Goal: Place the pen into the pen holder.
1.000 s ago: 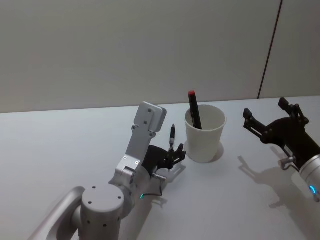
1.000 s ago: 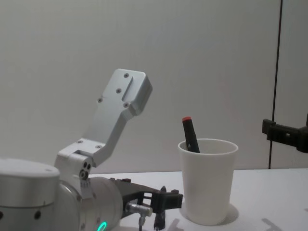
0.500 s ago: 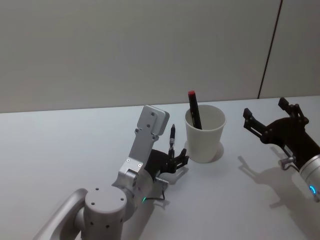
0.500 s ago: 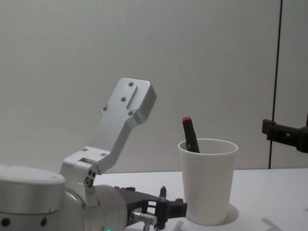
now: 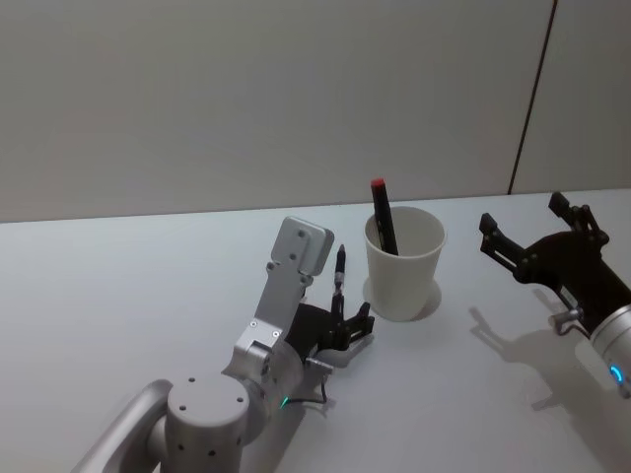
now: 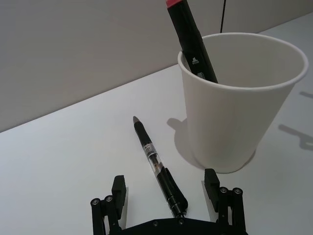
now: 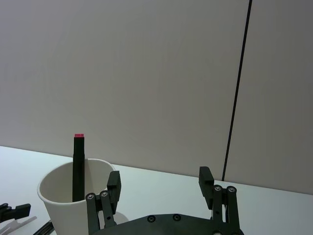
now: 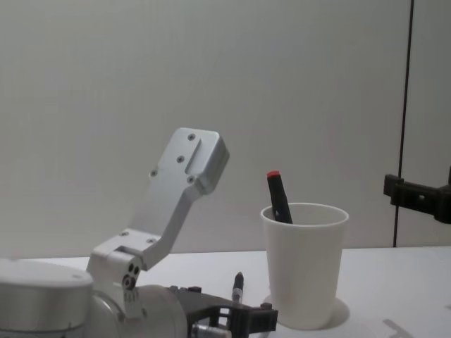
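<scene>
Black pen (image 6: pixel 156 164), between left gripper's (image 6: pixel 165 178) spread jaws

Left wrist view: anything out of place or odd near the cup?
Nothing spilled or damaged. The white paper cup stands upright with a red-capped black marker leaning inside. The pen lies on the table beside it, within the open left gripper. The right gripper idles open at the right.

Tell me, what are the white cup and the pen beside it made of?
The cup looks like paper: matte white, thin-walled, with a rolled rim. The pen is probably plastic: a smooth black body with a clear middle section that shows its insides.
</scene>
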`<state>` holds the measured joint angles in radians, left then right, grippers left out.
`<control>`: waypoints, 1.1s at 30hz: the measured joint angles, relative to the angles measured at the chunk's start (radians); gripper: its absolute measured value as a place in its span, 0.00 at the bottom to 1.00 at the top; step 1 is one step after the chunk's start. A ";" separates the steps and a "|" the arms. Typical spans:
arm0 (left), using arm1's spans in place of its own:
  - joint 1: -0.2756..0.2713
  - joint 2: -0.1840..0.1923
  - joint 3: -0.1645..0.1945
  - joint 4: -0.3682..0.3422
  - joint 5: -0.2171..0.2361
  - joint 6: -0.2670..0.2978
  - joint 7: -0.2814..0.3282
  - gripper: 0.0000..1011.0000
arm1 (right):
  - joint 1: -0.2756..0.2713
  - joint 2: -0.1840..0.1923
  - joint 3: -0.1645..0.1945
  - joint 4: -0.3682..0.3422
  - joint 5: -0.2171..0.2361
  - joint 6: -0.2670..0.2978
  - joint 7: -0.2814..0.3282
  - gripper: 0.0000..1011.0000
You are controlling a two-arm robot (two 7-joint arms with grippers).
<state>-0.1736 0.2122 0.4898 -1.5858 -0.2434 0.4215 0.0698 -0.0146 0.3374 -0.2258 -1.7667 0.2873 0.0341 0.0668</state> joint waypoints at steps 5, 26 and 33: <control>0.004 0.001 -0.002 0.004 -0.002 -0.005 -0.009 0.99 | 0.000 0.000 0.000 0.000 0.000 0.000 0.000 0.99; 0.015 0.005 -0.008 0.018 0.012 -0.043 -0.051 0.99 | 0.000 0.000 0.000 0.000 0.000 0.000 0.000 0.99; 0.018 0.005 -0.008 0.022 0.023 -0.051 -0.060 0.99 | 0.000 0.000 0.000 0.000 0.000 0.000 0.000 0.99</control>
<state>-0.1556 0.2176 0.4815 -1.5634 -0.2206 0.3704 0.0094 -0.0146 0.3375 -0.2258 -1.7668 0.2874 0.0341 0.0668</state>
